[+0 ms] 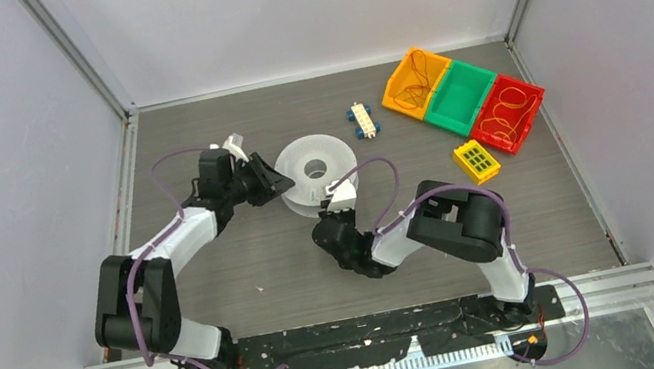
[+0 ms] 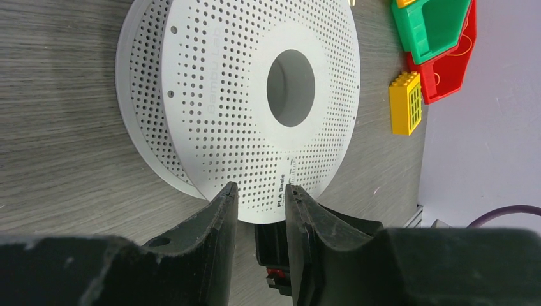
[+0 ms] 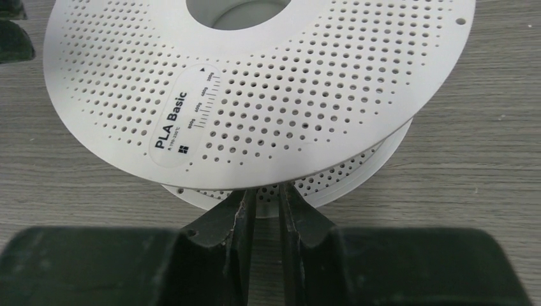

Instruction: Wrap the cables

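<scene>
No thin white cord shows in any view. A white perforated spool (image 1: 318, 171) lies flat mid-table; it also shows in the left wrist view (image 2: 242, 95) and the right wrist view (image 3: 255, 95). My left gripper (image 1: 275, 185) is at the spool's left rim, jaws a little apart with nothing between them, tips (image 2: 261, 189) at the flange edge. My right gripper (image 1: 332, 210) is at the spool's near side. Its jaws stand narrowly apart (image 3: 263, 192), and its tips reach in between the two flanges, hidden under the upper one.
Orange (image 1: 415, 83), green (image 1: 460, 97) and red (image 1: 506, 112) bins stand at the back right; the orange and red ones hold thin orange wire coils. A yellow brick (image 1: 477, 161) lies near them. A blue-and-white toy block (image 1: 361, 120) lies behind the spool. Walls enclose three sides.
</scene>
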